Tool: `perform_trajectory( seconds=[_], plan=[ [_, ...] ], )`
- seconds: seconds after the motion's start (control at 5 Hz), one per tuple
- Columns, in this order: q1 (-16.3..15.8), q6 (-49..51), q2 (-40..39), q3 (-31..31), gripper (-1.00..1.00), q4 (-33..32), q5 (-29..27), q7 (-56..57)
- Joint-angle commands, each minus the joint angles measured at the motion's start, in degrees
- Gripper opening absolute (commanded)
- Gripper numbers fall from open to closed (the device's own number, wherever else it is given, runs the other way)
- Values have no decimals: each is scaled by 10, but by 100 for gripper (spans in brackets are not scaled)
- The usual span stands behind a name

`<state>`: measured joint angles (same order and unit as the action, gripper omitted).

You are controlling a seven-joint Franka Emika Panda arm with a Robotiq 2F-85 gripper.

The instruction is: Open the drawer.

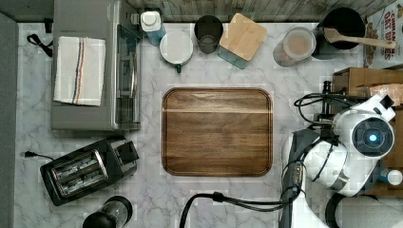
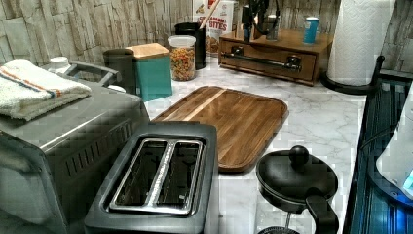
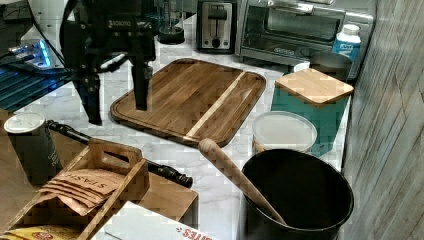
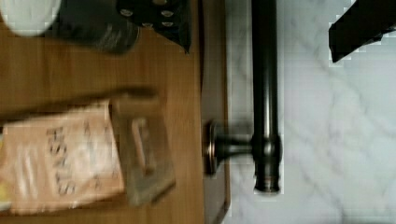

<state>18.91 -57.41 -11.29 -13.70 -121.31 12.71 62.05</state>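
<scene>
The tool (image 3: 117, 112), fingers spread, hangs above the black bar handle (image 3: 120, 156) of the drawer (image 2: 267, 59), which sits shut at a bench edge; the fingers should straddle the bar squarely before pulling straight outward.

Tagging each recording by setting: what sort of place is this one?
Most likely a kitchen countertop, possibly a staged one. A toaster and toaster oven stand on the marble counter, with a wooden cutting board in the middle.
</scene>
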Motion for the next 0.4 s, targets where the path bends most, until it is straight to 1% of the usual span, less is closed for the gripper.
perform_trajectory(
  seconds=[0.2,0.4],
  plan=[
    [-2,-68,-11,5,100,-51,-61,-38],
    [-22,-84,-1,-6,100,-77,-38,-94]
  ],
)
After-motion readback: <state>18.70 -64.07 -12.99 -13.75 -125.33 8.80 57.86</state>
